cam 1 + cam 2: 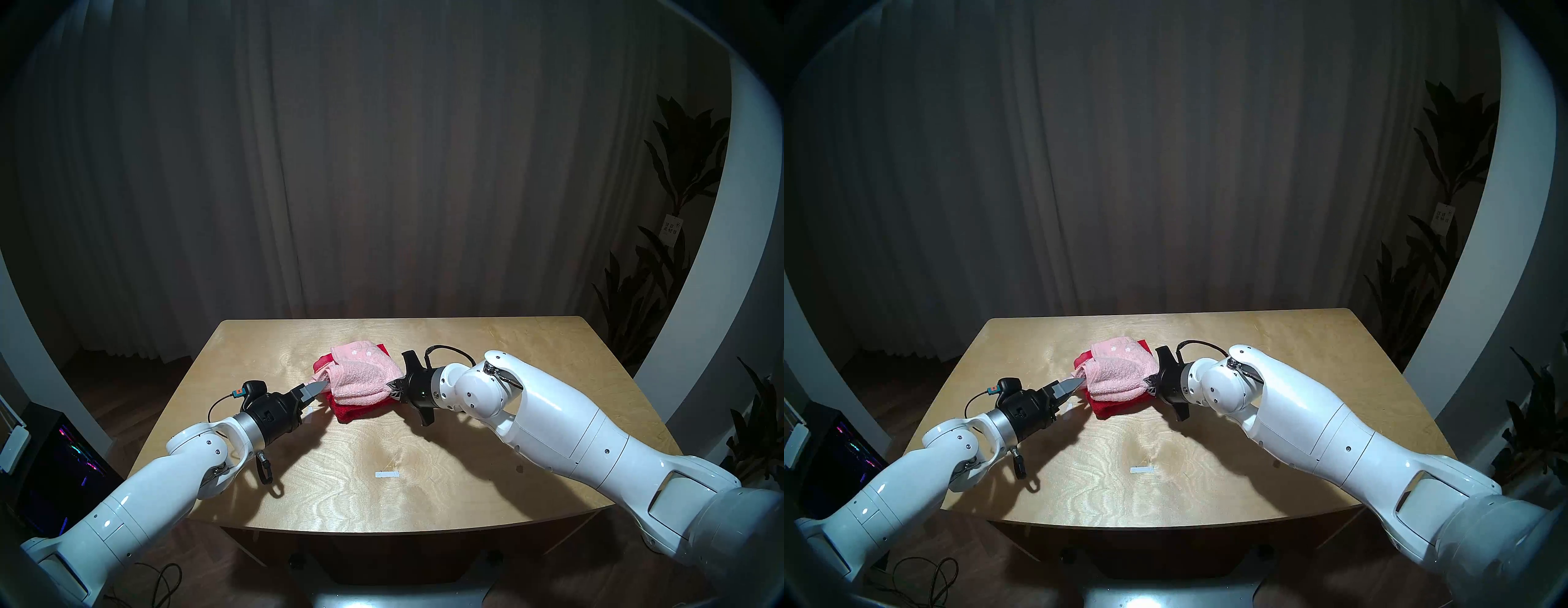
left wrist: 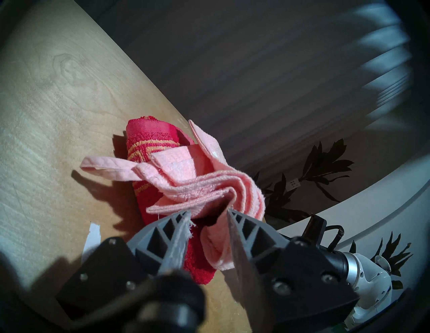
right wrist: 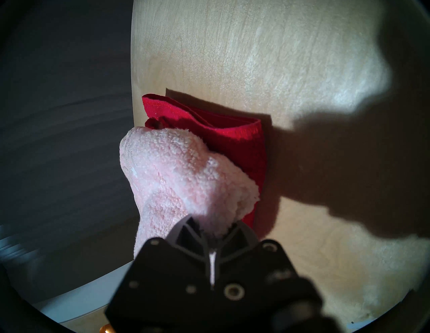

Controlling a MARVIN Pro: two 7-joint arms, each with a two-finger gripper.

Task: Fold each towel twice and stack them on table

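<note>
operator: we're setting the pink towel [image 1: 364,377] on the folded red towel [image 1: 357,408], mid-table [image 1: 530,352]. our right gripper [image 3: 212,226] is clamped on pink cloth.

inspector: our left gripper [image 2: 208,212] is standing apart around a bunched corner. we're judging stacking nearly done; letting go and tidying are remaining.

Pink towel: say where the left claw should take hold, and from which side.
Grip the pink towel at its bunched layered edges on the robot's left end, coming in low from the left. The left claw is partly closed right there; the right claw already pinches the opposite end, over the red towel.
</note>
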